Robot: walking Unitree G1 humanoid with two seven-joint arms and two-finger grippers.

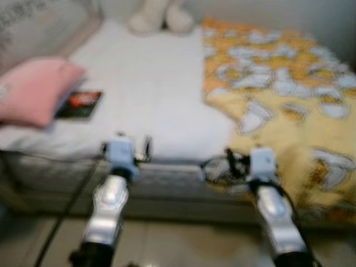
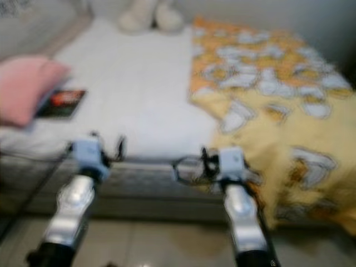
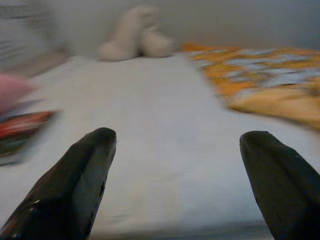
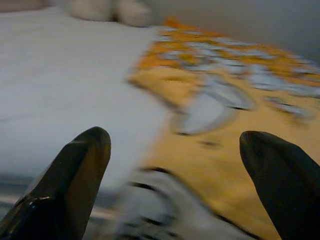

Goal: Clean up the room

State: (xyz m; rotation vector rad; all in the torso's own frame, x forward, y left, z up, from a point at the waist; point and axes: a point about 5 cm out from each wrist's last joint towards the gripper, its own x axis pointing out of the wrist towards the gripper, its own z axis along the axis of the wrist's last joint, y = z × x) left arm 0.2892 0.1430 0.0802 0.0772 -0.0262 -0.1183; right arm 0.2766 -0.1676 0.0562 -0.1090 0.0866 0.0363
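Observation:
All views are blurred. A bed with a white sheet (image 1: 150,94) lies before me. On its left side rests a pink pillow (image 1: 36,89), and a dark book with a red cover picture (image 1: 79,104) lies flat beside it. A rumpled yellow and orange patterned blanket (image 1: 283,94) covers the right side and hangs over the near edge. A cream plush toy (image 1: 161,15) sits at the far end. My left gripper (image 3: 175,137) is open over the bed's near edge, facing the sheet. My right gripper (image 4: 175,135) is open too, at the near edge where sheet meets blanket.
The mattress side (image 1: 167,181) and bed frame stand right in front of my arms. Pale tiled floor (image 1: 183,245) lies below them. A black cable (image 1: 72,206) runs down on the left. A wall (image 1: 334,16) stands behind the bed on the right.

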